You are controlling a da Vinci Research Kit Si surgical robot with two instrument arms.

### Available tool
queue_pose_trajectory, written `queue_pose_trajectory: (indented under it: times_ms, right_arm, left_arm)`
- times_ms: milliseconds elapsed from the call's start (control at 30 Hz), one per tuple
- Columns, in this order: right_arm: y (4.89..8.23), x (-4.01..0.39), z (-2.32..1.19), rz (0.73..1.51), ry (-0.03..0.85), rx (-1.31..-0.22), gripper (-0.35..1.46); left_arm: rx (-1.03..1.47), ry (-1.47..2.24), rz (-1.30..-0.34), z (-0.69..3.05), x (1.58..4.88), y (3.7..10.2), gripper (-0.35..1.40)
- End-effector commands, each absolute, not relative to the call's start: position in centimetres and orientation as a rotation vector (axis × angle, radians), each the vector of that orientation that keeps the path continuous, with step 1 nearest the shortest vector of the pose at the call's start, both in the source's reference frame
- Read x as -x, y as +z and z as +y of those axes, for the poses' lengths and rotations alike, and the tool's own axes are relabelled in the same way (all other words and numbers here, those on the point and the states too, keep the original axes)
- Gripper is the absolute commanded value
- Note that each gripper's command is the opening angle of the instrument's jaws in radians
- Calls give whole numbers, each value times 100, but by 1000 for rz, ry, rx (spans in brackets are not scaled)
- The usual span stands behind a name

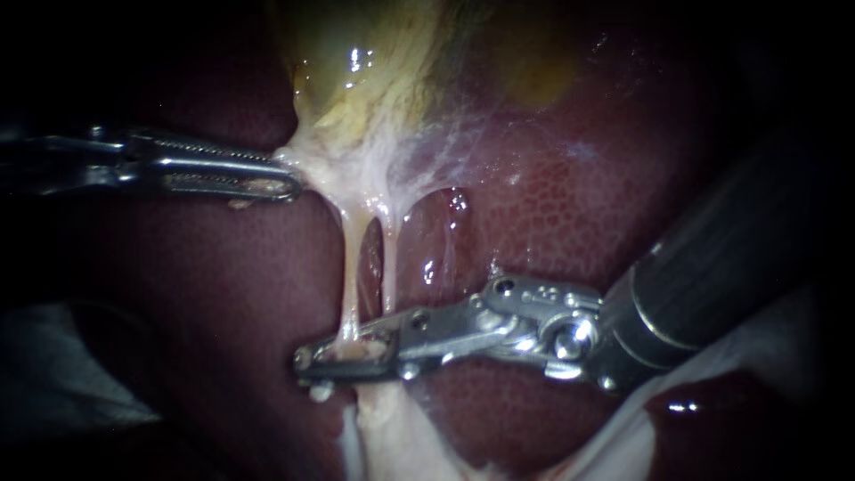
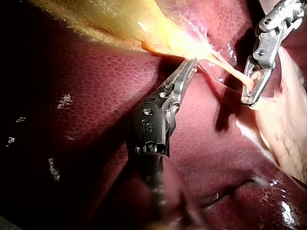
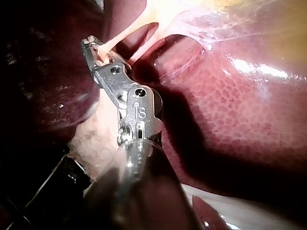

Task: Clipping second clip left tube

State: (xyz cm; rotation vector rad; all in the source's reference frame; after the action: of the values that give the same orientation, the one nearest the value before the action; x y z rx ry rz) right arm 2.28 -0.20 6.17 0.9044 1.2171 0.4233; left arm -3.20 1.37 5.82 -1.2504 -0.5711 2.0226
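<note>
So the left instrument [image 1: 287, 178] has its hand clamped on the pale tissue [image 1: 312, 169] right under the gallbladder [image 1: 356, 71], which looks stretched toward that side. The left tube [image 1: 352, 267] runs down from there over the liver [image 1: 552, 205], just beside the right tube [image 1: 389, 258]. Low on it, the right instrument [image 1: 310, 361] has its hand closed around the left tube from both sides.

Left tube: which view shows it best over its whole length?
The endoscope view: the left tube runs uncovered from the gallbladder down to the right instrument. The left wrist view shows it foreshortened; the right wrist view shows it from the instrument up to the pale tissue near the top edge.
</note>
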Motion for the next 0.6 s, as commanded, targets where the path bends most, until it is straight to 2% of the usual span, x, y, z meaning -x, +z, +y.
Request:
queue_pose_trajectory:
  times_ms: [33, 233, 600]
  right_arm:
    - [617, -228, -19, 1217, 422, -908, -35]
    - [616, -225, -20, 1208, 449, -923, -35]
    - [618, -225, -20, 1199, 446, -922, -35]
  left_arm:
    - [1250, 2023, -571, 137, 320, 582, -35]
    - [1250, 2023, -571, 137, 320, 582, -35]
    - [1250, 2022, -571, 137, 320, 582, -35]
